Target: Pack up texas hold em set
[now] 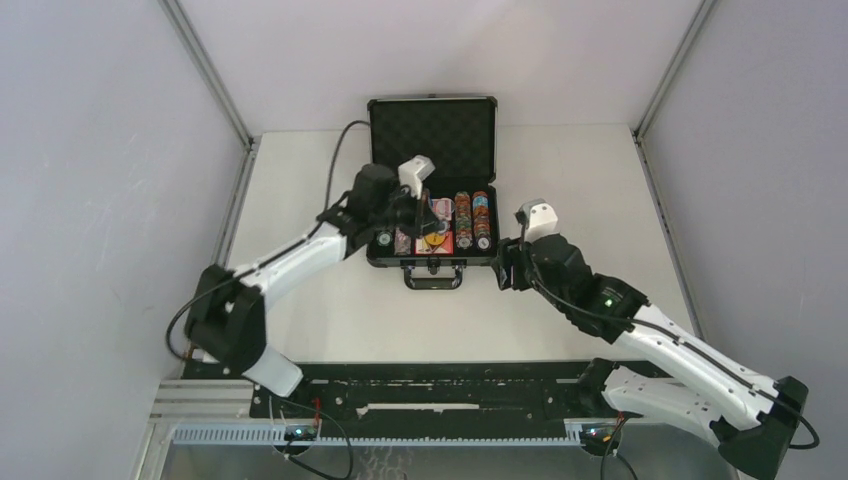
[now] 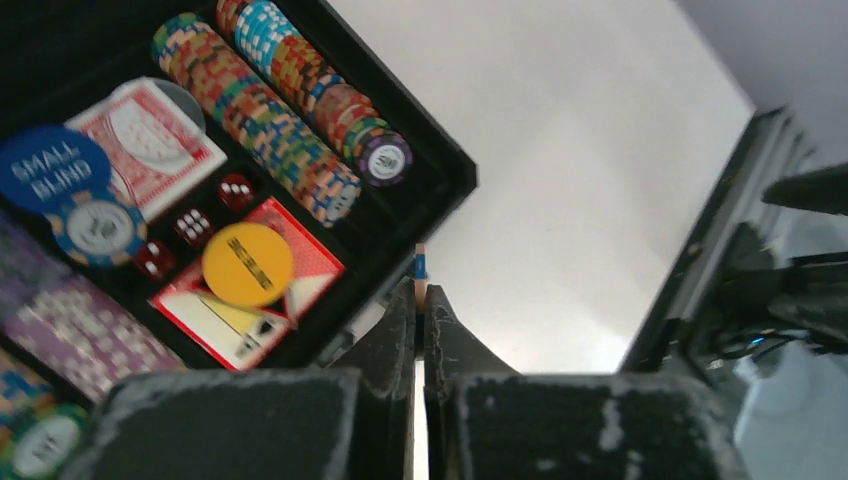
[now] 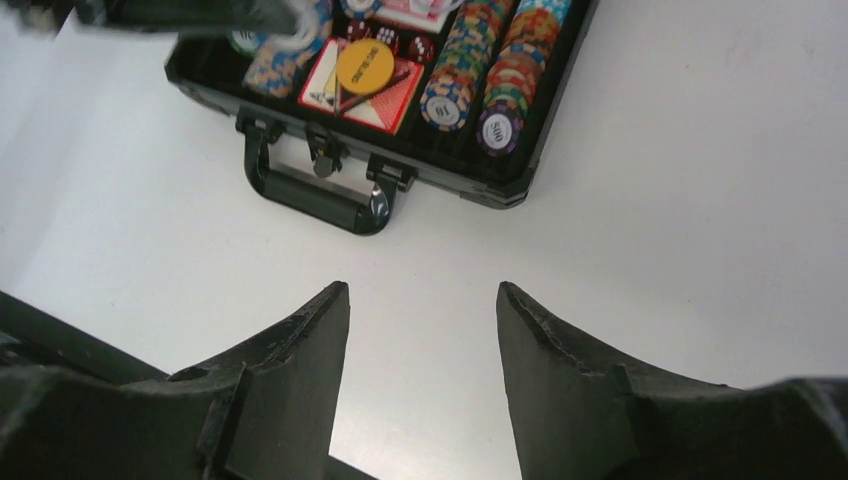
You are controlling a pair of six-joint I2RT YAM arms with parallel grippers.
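**Top external.**
- Surface: white matt table [image 1: 590,190], closed in on three sides by pale grey walls [image 1: 100,150] with metal corner posts [image 1: 205,65].
- Item: briefcase [image 1: 385,262], open, upper centre of the frame. Its foam-lined lid [image 1: 432,128] stands upright on the far side. The handle [image 1: 433,280] points toward the bottom of the frame.
- Left gripper [image 1: 428,212]: hangs over the left-centre of the tray.
- Right gripper [image 1: 508,268]: high above the table, beside the case's lower right corner and outside it.

**Left wrist.**
- Pincer: fingers [image 2: 395,330] pressed all but together, clamped on a single chip [image 2: 420,268]. The chip is held edge-on at their tips and shows blue and red stripes.
- Position: the held chip sits at frame centre, just off the case's black rim, with bare table behind it and to the right.
- Tray contents, left half of the frame:
  - two chip rows [image 2: 265,115] lying on edge
  - red card boxes [image 2: 310,268]
  - three red dice [image 2: 190,226]
  - a yellow button [image 2: 247,263] resting on the nearer box
  - a blue button [image 2: 52,165] marked SMALL BLIND
  - purple chips [image 2: 70,325] at lower left

**Right wrist.**
- Pincer: both fingers [image 3: 300,340] spread wide apart, with only bare table between them.
- Position: the briefcase runs across the top of the frame, clear of the fingertips. Its handle is turned toward the pincer.
- Also in view: the chip rows at upper centre, and the yellow button to their left.
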